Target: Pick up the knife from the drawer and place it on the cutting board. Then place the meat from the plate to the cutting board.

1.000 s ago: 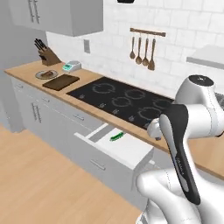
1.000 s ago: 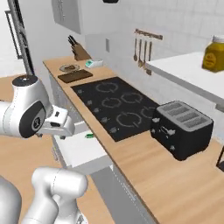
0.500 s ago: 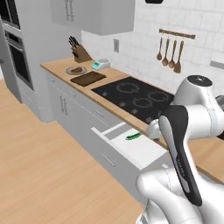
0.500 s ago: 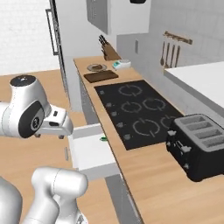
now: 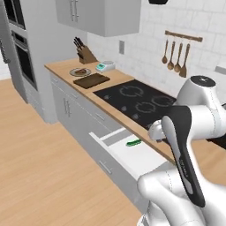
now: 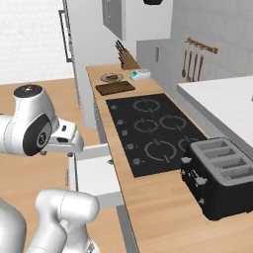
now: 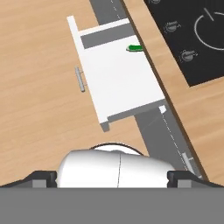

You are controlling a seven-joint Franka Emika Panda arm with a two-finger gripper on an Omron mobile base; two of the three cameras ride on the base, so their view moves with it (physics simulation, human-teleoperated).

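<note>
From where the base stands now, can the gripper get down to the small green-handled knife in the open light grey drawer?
Probably yes: the light grey drawer is pulled out, and the green-handled knife lies uncovered near the counter edge, with nothing above it.

Looking straight down from the hand here. The drawer (image 7: 118, 78) is pulled wide open out from under the bench (image 7: 175, 78), a shallow white box with its flat front panel toward the wood floor (image 7: 39, 87) and a small grey bar handle (image 7: 80, 79) on that panel. Inside, the knife (image 7: 134, 48) lies near the drawer's back corner, tucked just beside the bench edge, green handle showing; the blade is too small to make out. Past the bench edge from the drawer sits the black cooktop (image 7: 197, 39), with a row of round knobs (image 7: 188, 55) along its near side and one burner ring.
</note>
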